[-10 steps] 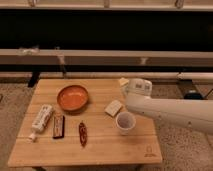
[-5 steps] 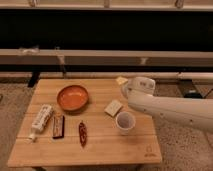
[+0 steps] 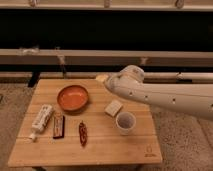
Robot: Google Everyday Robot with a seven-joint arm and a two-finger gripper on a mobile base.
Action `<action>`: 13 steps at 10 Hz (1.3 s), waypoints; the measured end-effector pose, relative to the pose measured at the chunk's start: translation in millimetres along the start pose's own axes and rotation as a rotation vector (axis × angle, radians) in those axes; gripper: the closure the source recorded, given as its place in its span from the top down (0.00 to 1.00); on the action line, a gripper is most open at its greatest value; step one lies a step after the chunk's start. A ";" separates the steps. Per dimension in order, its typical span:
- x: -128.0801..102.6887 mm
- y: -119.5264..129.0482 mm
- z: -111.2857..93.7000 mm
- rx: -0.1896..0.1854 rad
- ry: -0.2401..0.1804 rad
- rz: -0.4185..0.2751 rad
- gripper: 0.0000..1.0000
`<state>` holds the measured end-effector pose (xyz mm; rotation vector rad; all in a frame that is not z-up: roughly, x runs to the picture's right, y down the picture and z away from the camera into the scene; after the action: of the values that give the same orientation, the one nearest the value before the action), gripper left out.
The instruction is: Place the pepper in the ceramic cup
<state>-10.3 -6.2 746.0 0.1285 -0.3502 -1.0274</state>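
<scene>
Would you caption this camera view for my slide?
Gripper near the far edge of the table; pepper lies left of ceramic cup.

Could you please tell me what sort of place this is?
Probably an indoor robot test area: a low wooden table on speckled flooring, a dark wall behind, and the gripper above the table's far edge.

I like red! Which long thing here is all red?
The pepper, rightmost of three, past the dark bar and white tube. Gripper hovers above the back of the table.
</scene>
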 end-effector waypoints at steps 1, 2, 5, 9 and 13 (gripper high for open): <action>-17.1 -8.2 -5.8 -0.003 -0.031 -0.086 0.80; -31.5 -11.3 -12.3 -0.010 -0.054 -0.159 0.80; -86.3 -13.0 -42.5 -0.046 -0.121 -0.488 0.80; -138.9 9.7 -35.4 -0.136 -0.243 -0.813 0.80; -180.7 31.1 -1.2 -0.274 -0.396 -0.880 0.80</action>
<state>-69.0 164.2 712.6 -0.1947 -0.5232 -1.9716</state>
